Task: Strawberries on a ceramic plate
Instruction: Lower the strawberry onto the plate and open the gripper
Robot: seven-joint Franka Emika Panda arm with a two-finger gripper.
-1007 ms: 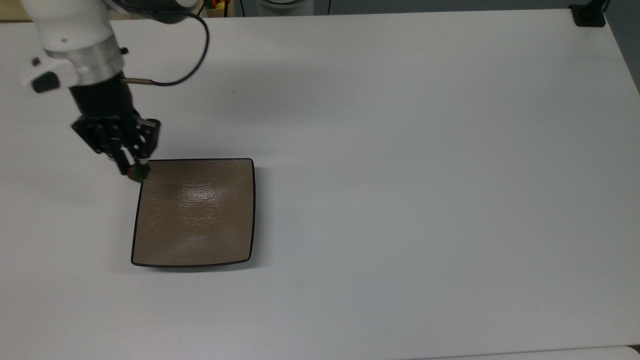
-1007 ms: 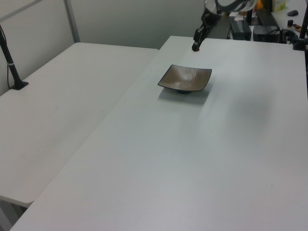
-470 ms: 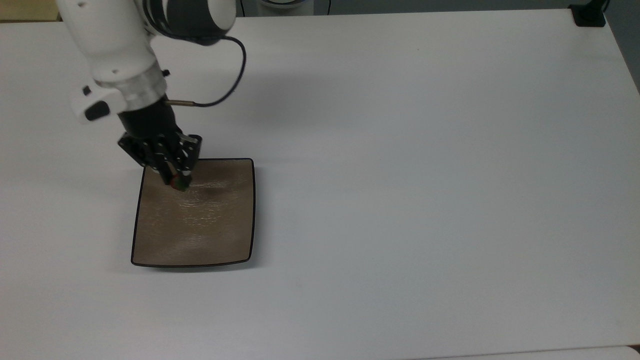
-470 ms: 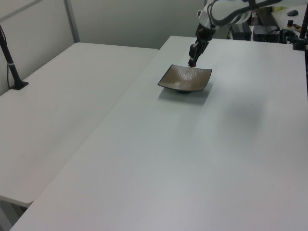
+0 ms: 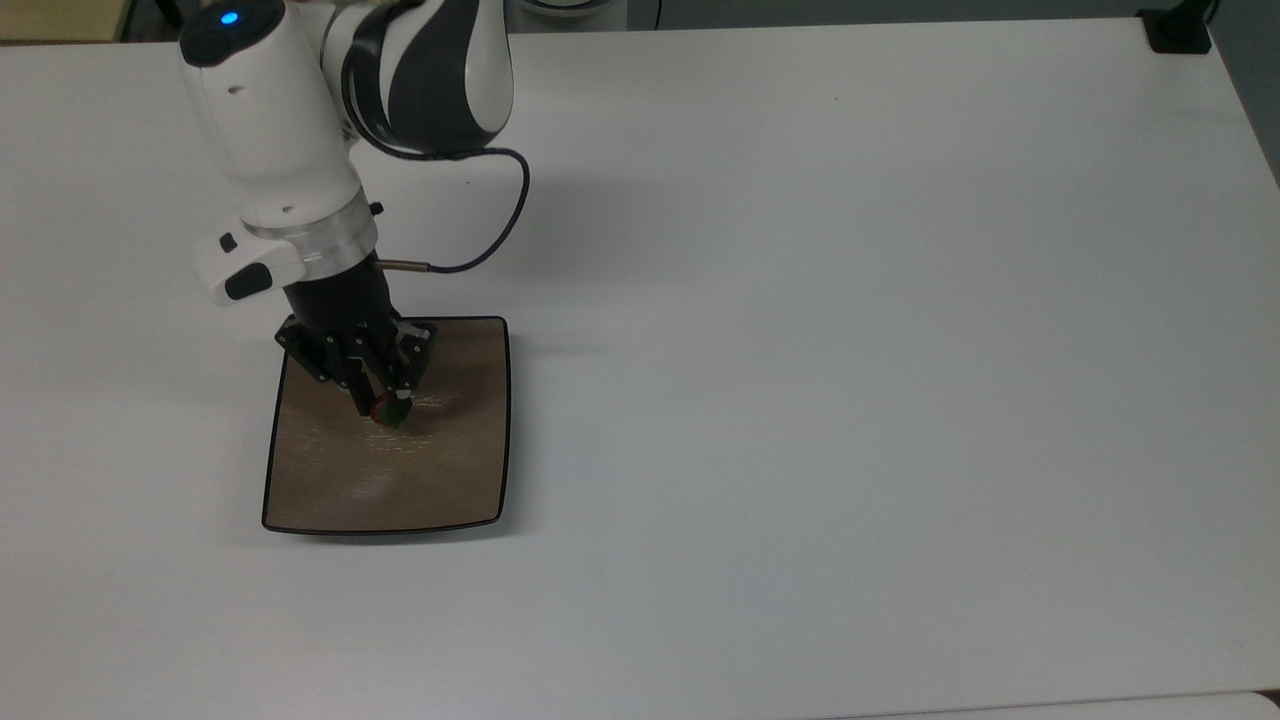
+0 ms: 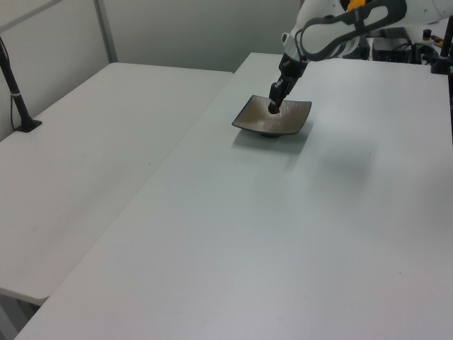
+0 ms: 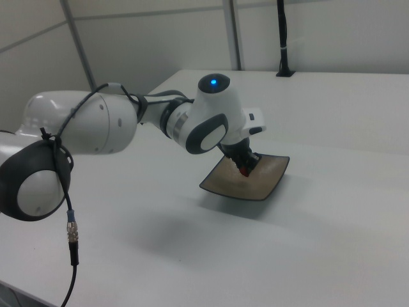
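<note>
- I am keeping the gripper [image 5: 385,410] clamped on the strawberry [image 5: 384,411]; its two black fingers are pinching the small red fruit at the tips, green cap showing at the top view's right side of it.
- The strawberry is hanging over the middle of the plate [image 5: 455,480], well inside the black rim. Whether it is touching the surface I cannot tell from any view; in the right view the strawberry [image 7: 243,171] is sitting very low over the plate [image 7: 268,182].
- I am holding the fingers pointing down and slightly tilted, probably so the fruit drops short and does not roll toward an edge.
- Centre placement looks deliberate: the plate's sides are curving up, so the middle is the lowest spot.
- In the left view the gripper [image 6: 273,108] is reaching down onto the plate [image 6: 294,124] from the far side.
- The plate is resting flat on the white table [image 5: 850,350], nothing else near it.
- My judgement: carry is done; what is remaining is a small descent if needed, then parting the fingers.
- Risk: the fruit may be sticking to one finger on release.
</note>
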